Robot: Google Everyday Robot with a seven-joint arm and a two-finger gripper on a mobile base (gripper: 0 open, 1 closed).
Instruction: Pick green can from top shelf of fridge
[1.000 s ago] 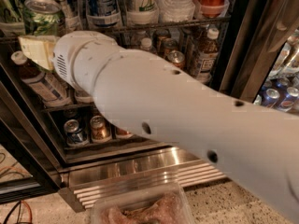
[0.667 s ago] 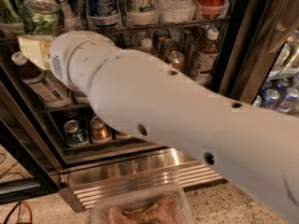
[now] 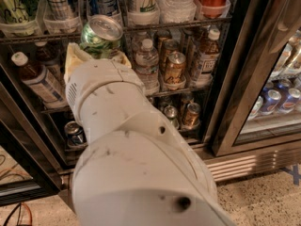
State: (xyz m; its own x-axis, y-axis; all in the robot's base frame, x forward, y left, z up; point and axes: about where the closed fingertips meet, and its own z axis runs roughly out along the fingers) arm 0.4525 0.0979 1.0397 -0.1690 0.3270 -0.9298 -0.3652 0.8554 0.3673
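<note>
The green can (image 3: 96, 39), bright green with a silver lid and pull tab, is tilted toward the camera between the cream fingers (image 3: 71, 56) of my gripper (image 3: 96, 53). The gripper is shut on it. The can hangs just in front of and slightly below the top shelf (image 3: 188, 23), a dark wire rack with clear plastic cup holders for tall cans and bottles. My white arm (image 3: 127, 145) fills the lower middle and hides part of the fridge (image 3: 242, 79).
Tea bottles (image 3: 35, 76), a water bottle (image 3: 146, 62) and bronze cans (image 3: 175, 67) stand on the racks behind the gripper. Blue cans (image 3: 277, 100) sit behind the right glass door. The ribbed steel grille (image 3: 254, 164) runs along the base.
The can was already in my gripper at the upper left; now it is still in my gripper, out of the holder and tilted. The arm has drawn back toward the middle.
</note>
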